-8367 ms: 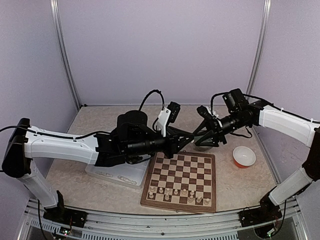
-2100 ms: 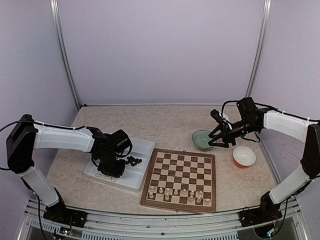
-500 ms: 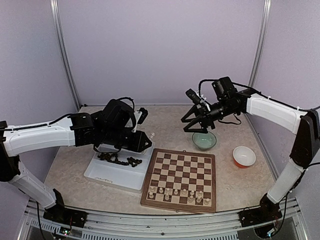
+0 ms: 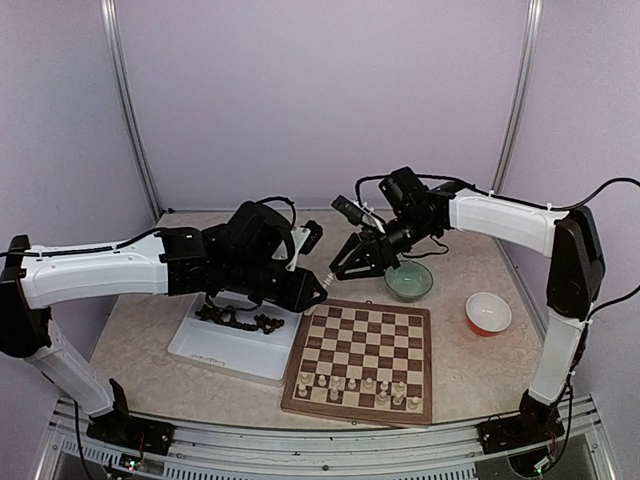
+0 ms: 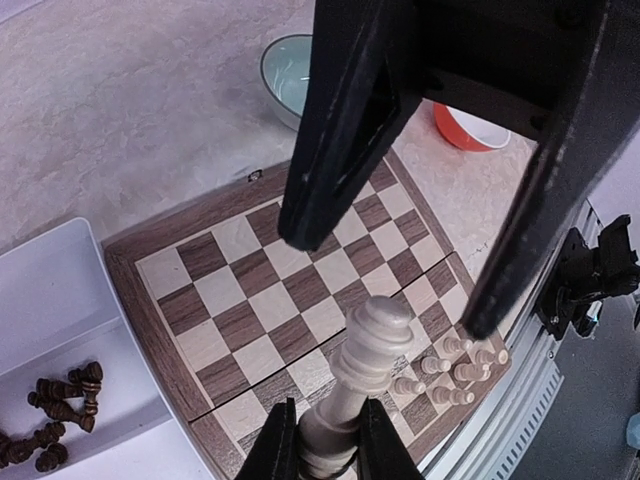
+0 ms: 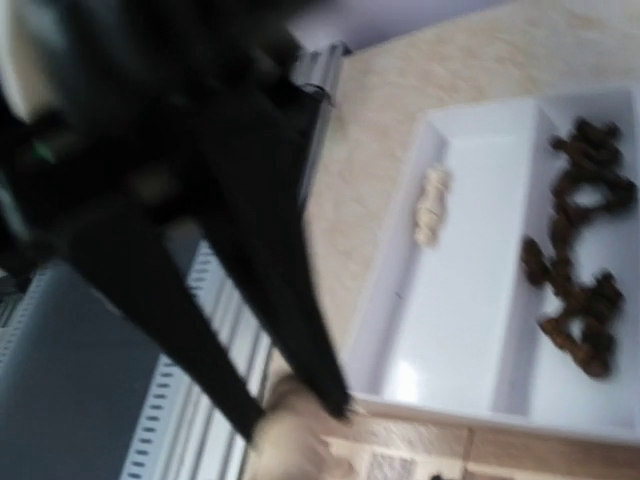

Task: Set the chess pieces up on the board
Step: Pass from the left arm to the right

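Note:
My left gripper point(image 4: 320, 291) is shut on a cream-white chess piece point(image 5: 372, 345) and holds it by its base, above the far left corner of the board point(image 4: 366, 345). My right gripper point(image 4: 337, 271) is open, and its fingers point(image 5: 335, 130) straddle the piece's head. The right wrist view is blurred; it shows the cream piece point(image 6: 285, 438) between that gripper's tips point(image 6: 295, 418). Several cream-white pieces point(image 4: 360, 384) stand on the board's two near rows. Dark pieces point(image 4: 240, 318) lie in the white tray point(image 4: 215, 348).
A green bowl point(image 4: 409, 281) sits just beyond the board's far right corner, and a red bowl point(image 4: 488, 313) to the board's right. One cream piece point(image 6: 432, 205) lies in the tray's narrow compartment. Both arms meet above the board's far edge.
My left gripper has moved right from above the tray to the board's far left corner with the cream piece. My right gripper has swung left and down from above the green bowl to meet it.

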Motion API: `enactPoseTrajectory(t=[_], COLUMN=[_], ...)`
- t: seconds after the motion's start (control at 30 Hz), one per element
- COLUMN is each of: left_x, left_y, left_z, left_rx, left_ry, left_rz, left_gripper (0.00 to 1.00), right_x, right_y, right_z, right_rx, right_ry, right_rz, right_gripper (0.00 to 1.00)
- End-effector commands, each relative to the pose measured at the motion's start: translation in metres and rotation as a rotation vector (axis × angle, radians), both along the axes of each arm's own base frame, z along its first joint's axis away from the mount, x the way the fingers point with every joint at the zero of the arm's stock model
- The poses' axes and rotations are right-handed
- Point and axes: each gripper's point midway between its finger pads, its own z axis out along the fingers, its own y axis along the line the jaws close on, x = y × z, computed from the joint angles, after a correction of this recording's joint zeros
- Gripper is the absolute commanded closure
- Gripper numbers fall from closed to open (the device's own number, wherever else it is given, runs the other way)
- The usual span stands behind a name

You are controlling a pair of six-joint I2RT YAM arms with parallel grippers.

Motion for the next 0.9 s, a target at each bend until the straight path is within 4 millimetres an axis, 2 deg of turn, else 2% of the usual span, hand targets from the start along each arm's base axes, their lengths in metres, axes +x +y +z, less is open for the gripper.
enactPoseTrajectory(t=[0.0,0.17,0.33,0.43,0.57,0.73,0.87], left_x=[0.002,0.004,0.004,0.005,0.005,0.007,-0.002], left_y=[-0.014,-0.017,-0.017,-0.016,-0.016,-0.012,-0.011], left_z=[0.016,0.015,0.016,0.018,0.017,0.011,0.009], left_rx=[-0.047,-0.047,-0.046,-0.050,-0.050,-0.016,0.024], left_ry=[-0.033,-0.033,-0.036,-0.040,-0.037,-0.049,-0.099], left_rz=[-0.032,-0.037,-0.033,-0.026,-0.026,-0.003,-0.022], left_gripper=[0.85,0.85,0.85,0.84,0.84,0.68,0.53], right_x=[-0.016,-0.020,-0.020,-0.019,-0.020,-0.021,-0.021], right_y=[0.009,0.013,0.015,0.015,0.015,0.015,0.014], right_z=[0.014,0.007,0.003,0.001,0.002,0.007,0.013], right_rx=[0.042,0.024,0.018,0.009,0.013,0.027,0.037], right_ry=[0.039,0.055,0.061,0.055,0.060,0.051,0.039], right_rz=[0.063,0.072,0.075,0.066,0.070,0.071,0.071], right_gripper=[0.55,0.59,0.68,0.69,0.82,0.97,1.00])
